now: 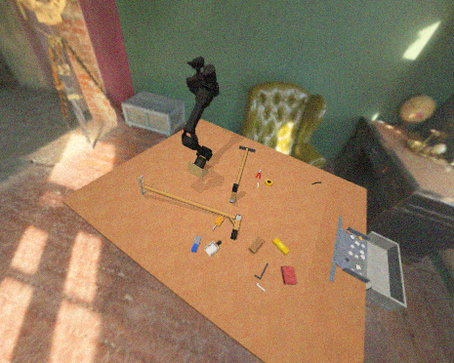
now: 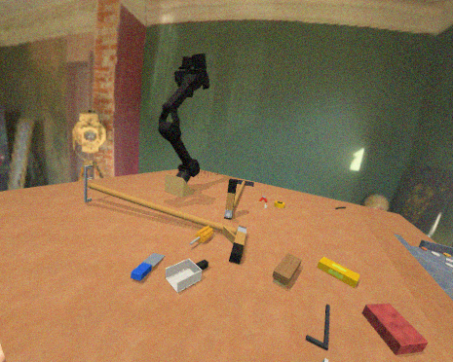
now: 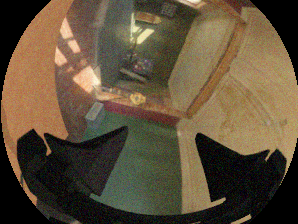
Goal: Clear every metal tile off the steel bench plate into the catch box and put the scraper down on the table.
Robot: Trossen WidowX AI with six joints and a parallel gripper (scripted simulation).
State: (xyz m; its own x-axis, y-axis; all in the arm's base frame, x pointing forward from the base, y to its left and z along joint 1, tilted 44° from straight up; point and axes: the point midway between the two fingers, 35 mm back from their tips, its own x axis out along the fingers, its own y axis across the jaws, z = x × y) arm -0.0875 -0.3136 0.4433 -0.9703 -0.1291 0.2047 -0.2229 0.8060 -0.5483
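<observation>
My gripper (image 3: 162, 133) (image 1: 196, 62) is raised high above the far side of the table, open and empty. Two long wooden-handled tools lie on the table. One tool (image 1: 186, 201) (image 2: 150, 206) has a grey bracket-like head at the left and a block grip at the right. The shorter tool (image 1: 242, 168) has a dark crossbar head at its far end. I cannot tell surely which is the scraper. The blue-grey steel plate (image 1: 344, 250) (image 2: 430, 267) at the right bears several white and orange tiles. The grey catch box (image 1: 382, 261) adjoins its far end; I see no tiles inside.
Between arm and plate lie a yellow screwdriver (image 2: 205, 235), blue-handled tool (image 2: 141, 271), white pan (image 2: 184, 276), brown block (image 2: 287, 269), yellow level (image 2: 338, 271), red block (image 2: 395, 327) and black hex key (image 2: 326, 323). Red pliers (image 1: 259, 175) and yellow tape (image 1: 268, 182) lie farther back.
</observation>
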